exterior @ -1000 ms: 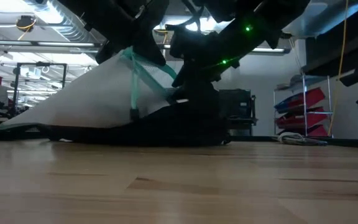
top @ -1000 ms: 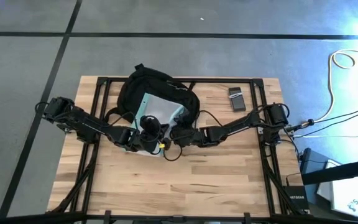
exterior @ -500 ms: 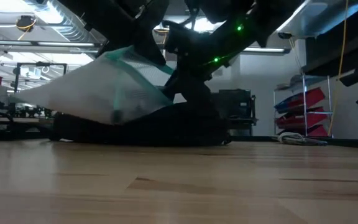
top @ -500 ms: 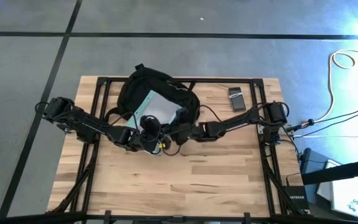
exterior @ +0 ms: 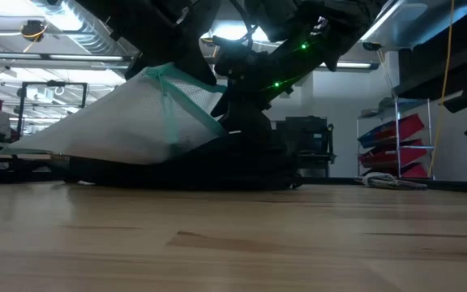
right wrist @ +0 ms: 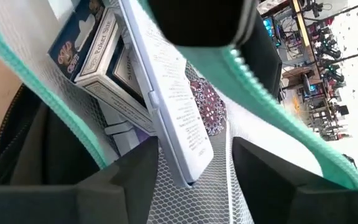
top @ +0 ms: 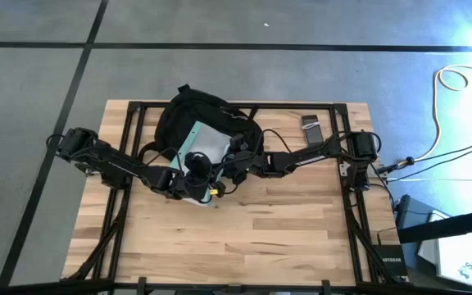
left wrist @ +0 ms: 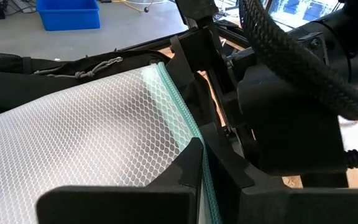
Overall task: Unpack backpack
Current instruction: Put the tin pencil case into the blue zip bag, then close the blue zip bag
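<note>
Table [top: 285, 238]: light wood top, dark frame rails; all else placed rel. to the backpack.

Backpack [top: 188, 111]: black, soft, rounded; lies flat at far-centre of table, mouth facing the near side. In low view it's the dark low mass [exterior: 217, 166] under the pouch.

Mesh zip pouch [top: 205, 141]: white mesh, teal zip edge, on top of backpack, raised at near end, sloping down to one side in low view [exterior: 120, 122]. Long axis runs roughly from backpack centre out toward table's near side. Right wrist view shows flat boxes and a printed card inside it [right wrist: 166, 99].

Small dark device [top: 311, 129]: right of backpack, well apart, untouched.

Left gripper [top: 193, 182]: at backpack mouth, near side; fingers pinched tight on pouch's teal edge, seen in left wrist view [left wrist: 194, 168].

Right gripper [top: 238, 160]: just right of the left one, at backpack's near-right rim. Fingers part-spread at the pouch's open mouth, before the boxes inside it.

Key relation: pouch lies fwd of both claws, on top of the backpack. Left claw has the hold and stays still while the right works at the pouch's opening.
</note>
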Motion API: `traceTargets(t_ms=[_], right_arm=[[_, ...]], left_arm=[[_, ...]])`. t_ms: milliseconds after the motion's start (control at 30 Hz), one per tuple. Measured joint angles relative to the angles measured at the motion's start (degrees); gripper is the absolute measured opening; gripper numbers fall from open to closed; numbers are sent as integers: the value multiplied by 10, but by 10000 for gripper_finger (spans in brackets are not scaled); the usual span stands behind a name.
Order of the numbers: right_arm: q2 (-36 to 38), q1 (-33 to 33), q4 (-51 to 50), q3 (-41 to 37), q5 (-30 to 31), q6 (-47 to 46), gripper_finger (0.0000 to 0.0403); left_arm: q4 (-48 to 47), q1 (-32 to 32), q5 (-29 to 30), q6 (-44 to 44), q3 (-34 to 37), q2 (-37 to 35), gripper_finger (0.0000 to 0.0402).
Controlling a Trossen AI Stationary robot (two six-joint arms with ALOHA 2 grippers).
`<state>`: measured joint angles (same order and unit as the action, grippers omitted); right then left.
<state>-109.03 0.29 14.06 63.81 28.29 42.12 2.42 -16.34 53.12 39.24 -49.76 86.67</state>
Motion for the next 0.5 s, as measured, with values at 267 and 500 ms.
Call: traceTargets(t_ms=[267,500], right_arm=[[23,1,-112,0,12,-16,206],[100,0,-222,0,-87,-169,207]], left_arm=[[-3,-1,-4,0,0,0,6],[-2,-2,-5,0,0,0,6]])
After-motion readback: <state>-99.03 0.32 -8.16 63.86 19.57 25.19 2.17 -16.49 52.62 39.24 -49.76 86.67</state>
